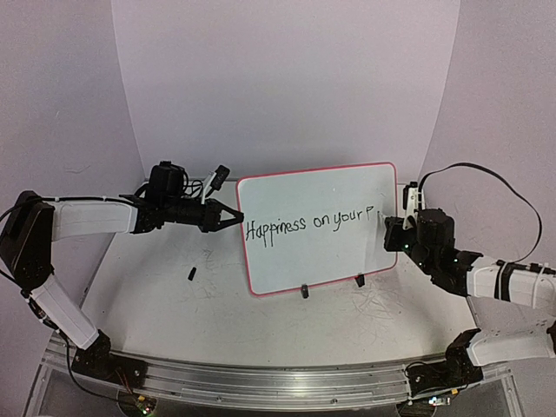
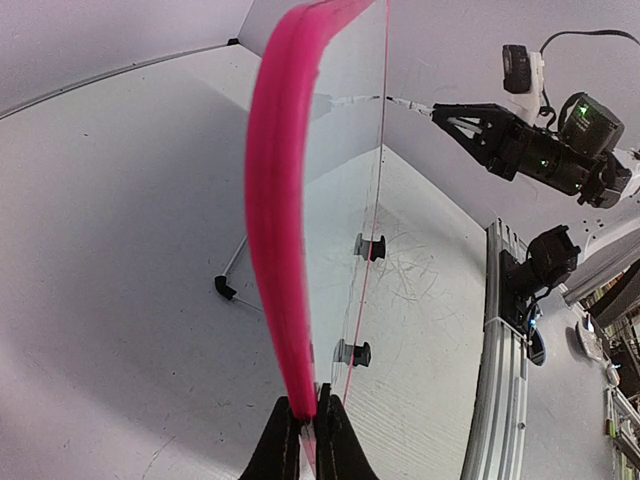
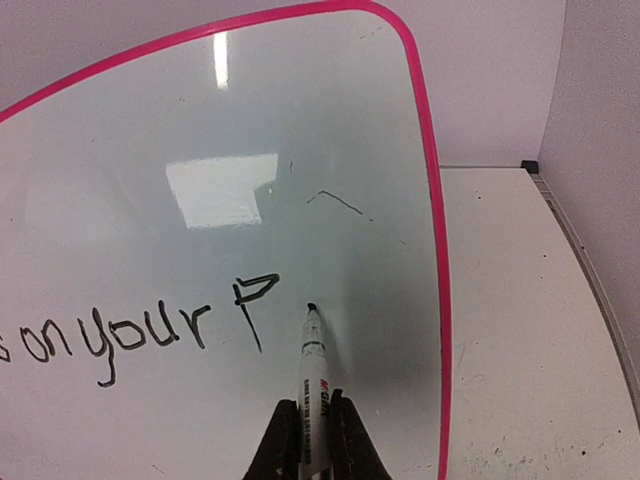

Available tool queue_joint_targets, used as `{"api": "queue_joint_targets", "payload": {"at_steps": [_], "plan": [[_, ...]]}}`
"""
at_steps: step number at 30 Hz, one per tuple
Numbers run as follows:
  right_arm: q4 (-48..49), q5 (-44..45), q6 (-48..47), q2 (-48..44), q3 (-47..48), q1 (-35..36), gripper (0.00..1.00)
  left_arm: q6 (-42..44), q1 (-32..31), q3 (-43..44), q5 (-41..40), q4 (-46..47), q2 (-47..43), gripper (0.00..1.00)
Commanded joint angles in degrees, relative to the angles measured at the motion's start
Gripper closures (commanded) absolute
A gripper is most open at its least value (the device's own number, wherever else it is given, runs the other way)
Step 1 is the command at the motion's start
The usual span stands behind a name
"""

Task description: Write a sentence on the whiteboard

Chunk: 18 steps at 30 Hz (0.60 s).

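Whiteboard stands upright mid-tabletop in the top view, on two black clip feet at its bottom edge. The sentence reads "Happiness on your P" and runs at mid-height from just inside the left rim to near the right rim. There is bare board above and below the line, but little room right of the "P". The left pincer meets the left rim at mid-height. The right pincer sits beside the right edge. A small black piece lies on the tabletop left-front of the board, well apart from it. Open tabletop lies betw. the board and the rail.

Left wrist view: the board is seen edge-on, w/ its pink-red rim rising from the left pincer. Both fingers are pinched tight on the rim, one per face. Bare tabletop lies either side of the board.

Right wrist view: the right pincer is closed round a marker, gripping the barrel low, tip up. The tip is at the board face just right of the "P", below its loop. Actual contact can't be told. A narrow strip of bare board lies betw. the tip and the right rim, w/ tabletop beyond it.
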Motion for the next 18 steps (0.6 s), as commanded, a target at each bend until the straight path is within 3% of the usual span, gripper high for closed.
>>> {"api": "queue_joint_targets", "payload": {"at_steps": [1,18], "plan": [[3.69,1.76,-0.06,1.13,1.78,-0.42,1.0,2.67,-1.33,2.14,1.9,-1.34,-1.52,1.0],[5.45,-0.71,-1.46,2.76,2.76,-0.52,1.0,2.86,-1.33,2.14,1.78,-1.59,-1.79,1.0]]}}
